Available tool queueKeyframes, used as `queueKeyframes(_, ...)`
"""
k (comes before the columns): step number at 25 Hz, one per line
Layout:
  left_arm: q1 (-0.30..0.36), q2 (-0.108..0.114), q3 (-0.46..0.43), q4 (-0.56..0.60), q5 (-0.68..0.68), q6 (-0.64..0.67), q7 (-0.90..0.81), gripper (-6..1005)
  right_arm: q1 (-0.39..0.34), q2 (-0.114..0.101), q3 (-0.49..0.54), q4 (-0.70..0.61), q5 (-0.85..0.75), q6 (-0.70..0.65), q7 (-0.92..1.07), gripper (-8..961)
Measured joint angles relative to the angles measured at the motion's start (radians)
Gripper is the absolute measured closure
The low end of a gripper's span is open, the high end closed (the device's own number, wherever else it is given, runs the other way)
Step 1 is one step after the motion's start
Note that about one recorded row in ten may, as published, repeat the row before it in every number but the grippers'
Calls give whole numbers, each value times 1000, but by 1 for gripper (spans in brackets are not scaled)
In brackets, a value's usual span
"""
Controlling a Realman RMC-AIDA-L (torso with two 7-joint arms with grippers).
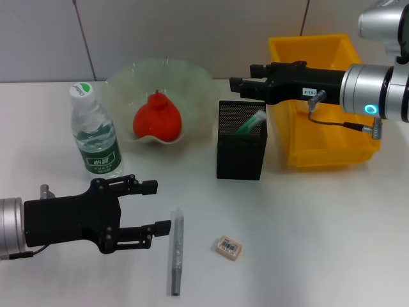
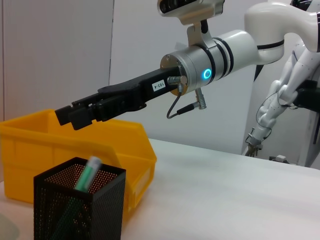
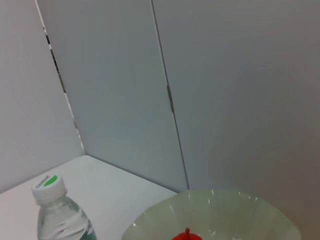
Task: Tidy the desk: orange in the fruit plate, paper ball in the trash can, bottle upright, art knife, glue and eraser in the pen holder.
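My right end effector (image 1: 238,86) hangs in the air above the pen holder (image 1: 241,150), level with the near-left corner of the trash can (image 1: 323,137); its fingers are partly open and hold nothing. A green stick (the glue, as far as I can tell) (image 1: 253,121) leans inside the pen holder, its pale tip above the rim. My left end effector (image 1: 152,207) rests low over the near left of the surface (image 1: 319,224), fingers spread and empty, just beside the grey art knife (image 1: 176,251), which lies flat, not touching it. The eraser (image 1: 229,247) lies right of the knife, well apart from the holder. The bottle (image 1: 95,137) stands upright at the left, next to the fruit plate (image 1: 160,89), and the orange (image 1: 156,121) sits in that plate. The trash can stands just right of the pen holder.
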Motion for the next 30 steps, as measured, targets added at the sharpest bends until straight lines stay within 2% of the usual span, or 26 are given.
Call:
queueKeyframes(5, 0, -2, 0, 0, 0, -2, -2, 234, -1, 0, 25, 1, 32, 0, 8, 331)
queueKeyframes(9, 0, -3, -1, 0, 0, -1, -4, 234, -16, -1, 40, -3, 112, -41, 6, 331)
queueKeyframes(10, 0, -4, -2, 0, 0, -1, -4, 234, -28, -3, 73, -8, 164, -107, 3, 331)
queueKeyframes(11, 0, -4, -2, 0, 0, -1, -4, 234, -28, -3, 73, -8, 164, -107, 3, 331)
queueKeyframes(14, 2, -5, -3, 0, 0, -1, -4, 235, -37, -8, 154, -8, 194, -267, 2, 331)
queueKeyframes(15, 3, -4, -4, 0, 0, -1, -5, 235, -42, -19, 199, -5, 195, -387, 2, 331)
queueKeyframes(16, 3, -4, -4, 0, 0, -1, -5, 235, -42, -19, 199, -5, 195, -387, 2, 331)
queueKeyframes(19, 5, -4, -6, 0, 0, 0, -6, 235, -54, -46, 212, 0, 186, -522, 4, 331)
queueKeyframes(20, 6, -3, -7, 0, 0, 0, -6, 235, -53, -69, 207, 12, 146, -590, 9, 331)
queueKeyframes(21, 6, -3, -7, 0, 0, 0, -6, 236, -53, -69, 207, 12, 146, -590, 9, 332)
queueKeyframes(24, 9, -3, -7, 0, 0, 0, -6, 236, -33, -87, 206, 25, 42, -666, 16, 332)
queueKeyframes(26, 10, -2, -7, -2, 0, 0, -6, 236, -3, -87, 206, 21, -99, -696, 35, 332)
queueKeyframes(29, 11, -1, -6, -2, 0, 0, -6, 237, 22, -84, 202, 18, -176, -700, 60, 332)
queueKeyframes(30, 16, 0, -4, -1, 0, 0, -6, 237, 52, -81, 174, 15, -247, -702, 93, 332)
